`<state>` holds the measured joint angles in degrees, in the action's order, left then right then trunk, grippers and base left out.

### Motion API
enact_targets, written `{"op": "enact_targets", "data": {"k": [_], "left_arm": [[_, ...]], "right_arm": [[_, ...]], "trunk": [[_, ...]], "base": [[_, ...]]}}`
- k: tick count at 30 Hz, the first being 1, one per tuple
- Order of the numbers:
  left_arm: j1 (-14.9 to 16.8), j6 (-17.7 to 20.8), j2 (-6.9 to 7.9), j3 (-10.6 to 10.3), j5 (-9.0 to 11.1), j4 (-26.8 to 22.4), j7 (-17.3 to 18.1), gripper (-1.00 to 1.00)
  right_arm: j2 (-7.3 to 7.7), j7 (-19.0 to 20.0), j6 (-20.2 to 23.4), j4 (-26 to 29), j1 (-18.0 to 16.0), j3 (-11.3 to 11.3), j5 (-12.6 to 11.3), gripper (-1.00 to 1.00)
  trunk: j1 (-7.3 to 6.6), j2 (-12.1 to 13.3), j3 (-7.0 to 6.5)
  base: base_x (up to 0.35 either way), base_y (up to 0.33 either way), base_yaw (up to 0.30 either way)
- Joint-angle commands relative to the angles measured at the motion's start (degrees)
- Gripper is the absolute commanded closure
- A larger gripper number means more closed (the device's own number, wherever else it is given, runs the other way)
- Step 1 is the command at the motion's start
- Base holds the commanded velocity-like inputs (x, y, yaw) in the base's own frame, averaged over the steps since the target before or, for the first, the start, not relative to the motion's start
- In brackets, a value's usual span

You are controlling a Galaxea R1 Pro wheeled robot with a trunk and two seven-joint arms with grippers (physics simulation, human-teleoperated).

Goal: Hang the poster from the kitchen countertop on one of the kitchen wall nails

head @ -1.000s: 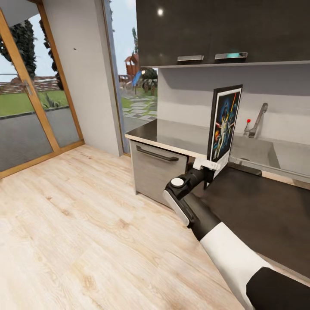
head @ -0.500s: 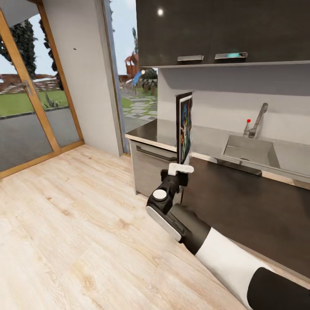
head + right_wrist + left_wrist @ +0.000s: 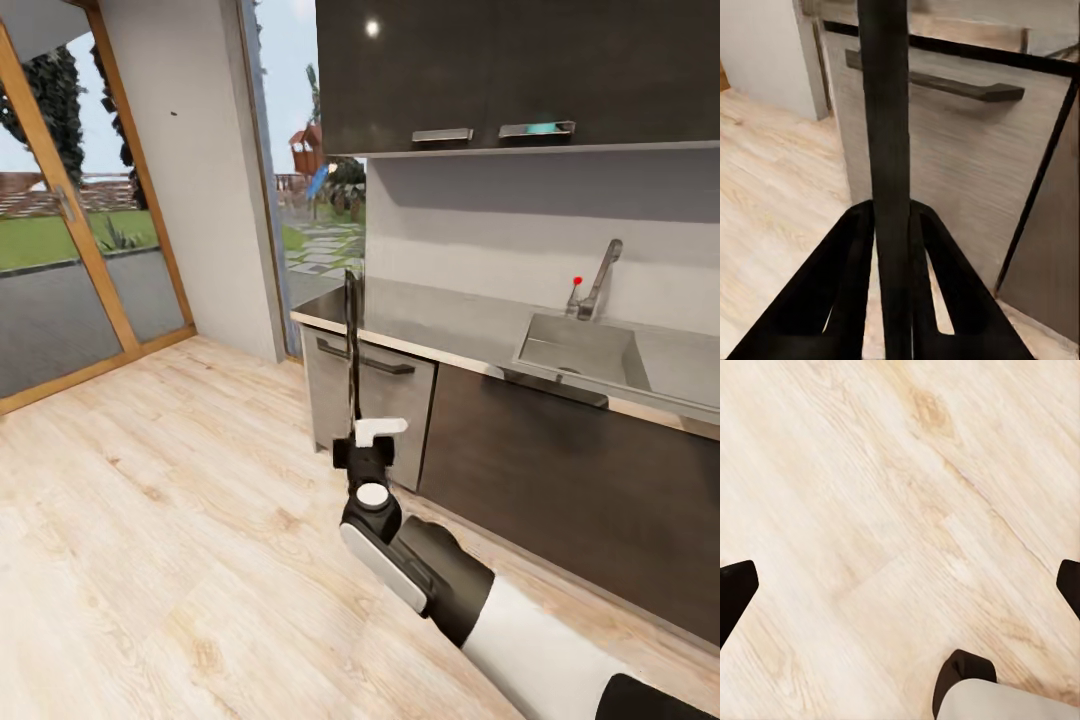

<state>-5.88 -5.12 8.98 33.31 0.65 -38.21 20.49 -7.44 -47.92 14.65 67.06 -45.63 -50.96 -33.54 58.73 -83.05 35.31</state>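
Inspector A: Head view is showing the right tool (image 3: 366, 433) out in front of the cabinets, pinching the poster (image 3: 351, 345) by its lower edge. The poster is standing upright and turned edge-on to the camera, so it is reading as a thin dark strip and its artwork is not showing.

Inspector B: Right wrist view is agreeing. The black frame edge of the poster (image 3: 888, 150) is running straight between the two dark fingers (image 3: 844, 289), which are pressing against it on either side. Behind it a grey drawer front (image 3: 967, 172) with a dark bar handle (image 3: 945, 81) is showing.

Inspector A: Where is the poster sitting relative to the worktop (image 3: 440, 325)?

Inspector B: It is off the worktop, hanging in the air before the grey drawer at the worktop's end, over the wooden floor (image 3: 150, 520). The sink (image 3: 580, 350) and tap (image 3: 598, 278) are lying well apart from it.

Inspector A: Any nail?

Inspector B: One small dark dot (image 3: 173, 114) is showing high on the light-grey wall (image 3: 190, 180), between the glass door (image 3: 60, 240) and the window. It is well apart from the poster.

Inspector A: And the left tool (image 3: 900, 592)?

Inspector B: Left wrist view is looking down at the floor planks, with the two dark fingertips (image 3: 735, 589) spread wide at opposite borders, gripping nothing.
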Motion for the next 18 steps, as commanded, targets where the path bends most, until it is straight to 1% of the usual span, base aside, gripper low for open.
{"op": "enact_targets", "data": {"k": [1,2,4,5,6,8,11,12,13,14,15,17,18], "left_arm": [[0.0,-0.1,-0.01,0.1,0.1,0.0,0.3,-1.00],[0.0,-0.1,0.00,0.1,0.0,0.2,0.3,-1.00],[0.0,-0.1,0.03,0.1,0.0,0.3,0.3,-1.00],[0.0,-0.1,0.04,0.0,0.0,0.5,0.3,-1.00],[0.0,-0.1,0.05,0.0,0.0,0.5,0.3,-1.00],[0.0,-0.1,0.06,0.0,0.0,0.6,0.3,-1.00],[0.0,-0.1,0.07,0.0,0.0,0.6,0.3,-1.00],[0.0,-0.1,0.07,-0.1,0.0,0.7,0.4,-1.00],[0.0,-0.1,0.07,-0.2,0.0,0.7,0.4,-1.00],[0.0,-0.1,0.07,-0.3,-0.1,0.7,0.4,-1.00],[0.0,-0.1,0.07,-0.8,-0.1,0.7,0.4,-1.00],[0.0,-0.1,0.07,-1.5,-0.1,0.7,0.4,-1.00],[0.0,-0.1,0.07,-2.4,-0.1,0.7,0.4,-1.00]], "right_arm": [[1.02,3.6,-0.7,0.2,1.7,-0.1,0.3,1.00],[2.55,7.3,-2.3,0.2,3.0,-0.1,0.3,1.00],[4.35,11.0,-4.4,0.2,4.0,0.0,0.2,1.00],[6.50,14.7,-6.4,0.2,4.8,-0.1,0.1,1.00],[7.84,16.8,-7.5,0.2,5.5,-0.1,0.0,1.00],[9.93,20.1,-9.0,0.2,6.5,-0.1,-0.3,1.00],[14.97,30.0,-11.4,0.2,10.0,0.0,-0.8,1.00],[15.87,31.7,-11.6,0.3,10.5,0.0,-0.9,1.00],[18.77,37.6,-11.9,0.3,11.6,0.1,-0.9,1.00],[19.65,39.6,-12.0,0.3,11.8,0.1,-1.0,1.00],[21.13,43.4,-12.1,0.2,12.3,0.1,-1.1,1.00],[22.28,47.0,-12.2,0.0,12.6,0.1,-1.2,1.00],[23.23,50.0,-12.2,-0.2,12.9,0.1,-1.2,1.00]], "trunk": [[0.00,0.0,0.03],[0.00,0.0,0.03],[0.00,0.0,0.03],[0.00,0.0,0.03],[0.00,0.0,0.03],[0.00,0.0,0.03],[0.00,0.0,0.03],[0.00,0.0,0.03],[0.00,0.0,0.03],[0.00,0.0,0.03],[0.00,0.0,0.03],[0.00,0.0,0.03],[0.00,0.0,0.03]], "base": [[0.000,0.000,0.000],[0.000,0.000,0.000],[0.000,0.000,0.000],[0.000,0.000,0.000],[0.000,0.000,0.000],[0.000,0.000,0.000],[0.000,0.000,0.000],[0.000,0.000,0.000],[0.000,0.000,0.000],[0.000,0.000,0.000],[0.000,0.000,0.000],[0.000,0.000,0.000],[0.000,0.000,0.000]]}}
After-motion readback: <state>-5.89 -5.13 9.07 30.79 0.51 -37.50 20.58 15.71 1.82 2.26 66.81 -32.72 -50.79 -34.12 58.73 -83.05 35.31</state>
